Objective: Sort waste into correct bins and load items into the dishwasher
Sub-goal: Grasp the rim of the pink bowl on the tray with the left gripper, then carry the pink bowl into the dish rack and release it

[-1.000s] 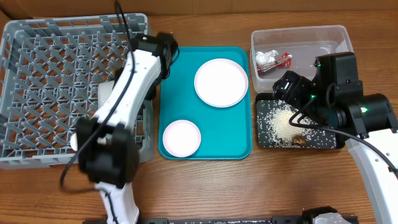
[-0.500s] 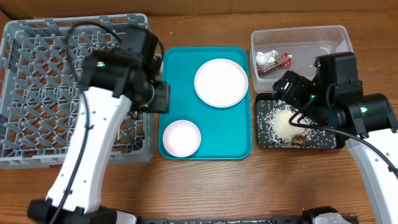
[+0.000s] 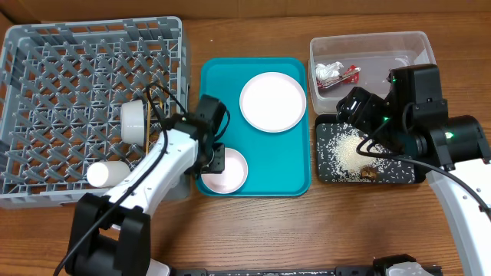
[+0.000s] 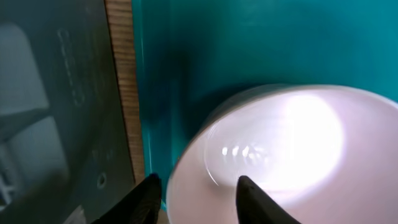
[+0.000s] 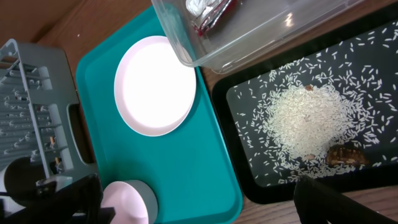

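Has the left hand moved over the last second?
Yes. Against the teal tray, the left hand has travelled from the tray's far left corner to its near left corner, where its fingers now straddle the pink bowl's rim.

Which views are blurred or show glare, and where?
Left wrist view: blurred throughout, with glare washing out the pale pink bowl. Right wrist view: sharp, though the white plate is overexposed. Overhead view: sharp, evenly lit.

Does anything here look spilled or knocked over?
Rice lies scattered across the black tray, though none shows outside it. In the grey rack, a white bowl seems to lie on its side rather than upright.
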`<state>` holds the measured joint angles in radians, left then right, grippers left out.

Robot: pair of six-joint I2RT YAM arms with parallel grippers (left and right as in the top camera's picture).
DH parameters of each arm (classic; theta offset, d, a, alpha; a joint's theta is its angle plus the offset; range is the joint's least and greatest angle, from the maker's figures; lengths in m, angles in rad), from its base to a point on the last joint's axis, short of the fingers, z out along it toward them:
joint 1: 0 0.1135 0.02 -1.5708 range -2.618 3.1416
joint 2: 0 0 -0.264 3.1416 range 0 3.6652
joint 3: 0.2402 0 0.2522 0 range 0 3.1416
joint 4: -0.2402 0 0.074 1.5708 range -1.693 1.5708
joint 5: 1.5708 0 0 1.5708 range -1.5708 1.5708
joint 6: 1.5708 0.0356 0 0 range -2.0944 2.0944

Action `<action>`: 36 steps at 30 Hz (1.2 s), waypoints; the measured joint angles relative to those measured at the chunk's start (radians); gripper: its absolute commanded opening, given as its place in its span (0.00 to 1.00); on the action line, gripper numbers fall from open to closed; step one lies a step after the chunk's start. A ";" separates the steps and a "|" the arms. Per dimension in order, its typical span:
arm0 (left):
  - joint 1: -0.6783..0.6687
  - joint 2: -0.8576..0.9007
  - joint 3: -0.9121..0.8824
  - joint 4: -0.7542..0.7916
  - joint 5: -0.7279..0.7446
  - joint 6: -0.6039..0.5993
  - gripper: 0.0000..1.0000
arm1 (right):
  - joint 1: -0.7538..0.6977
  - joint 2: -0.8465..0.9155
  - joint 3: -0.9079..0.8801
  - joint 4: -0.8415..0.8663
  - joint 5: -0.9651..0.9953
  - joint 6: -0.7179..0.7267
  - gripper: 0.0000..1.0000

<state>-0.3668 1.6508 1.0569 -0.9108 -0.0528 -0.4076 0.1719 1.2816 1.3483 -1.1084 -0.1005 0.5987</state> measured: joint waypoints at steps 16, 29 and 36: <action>0.000 0.019 0.006 -0.009 0.129 0.027 0.04 | 0.000 0.000 0.000 0.001 0.000 0.001 1.00; 0.130 -0.274 0.418 -0.235 -0.570 0.101 0.04 | 0.000 0.000 0.000 0.001 0.000 0.000 1.00; 0.253 -0.218 0.418 -0.233 -0.951 0.181 0.04 | 0.000 0.000 0.000 0.001 0.000 0.000 1.00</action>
<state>-0.1143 1.4330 1.4754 -1.1439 -1.0039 -0.2264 0.1719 1.2816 1.3483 -1.1072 -0.1001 0.5987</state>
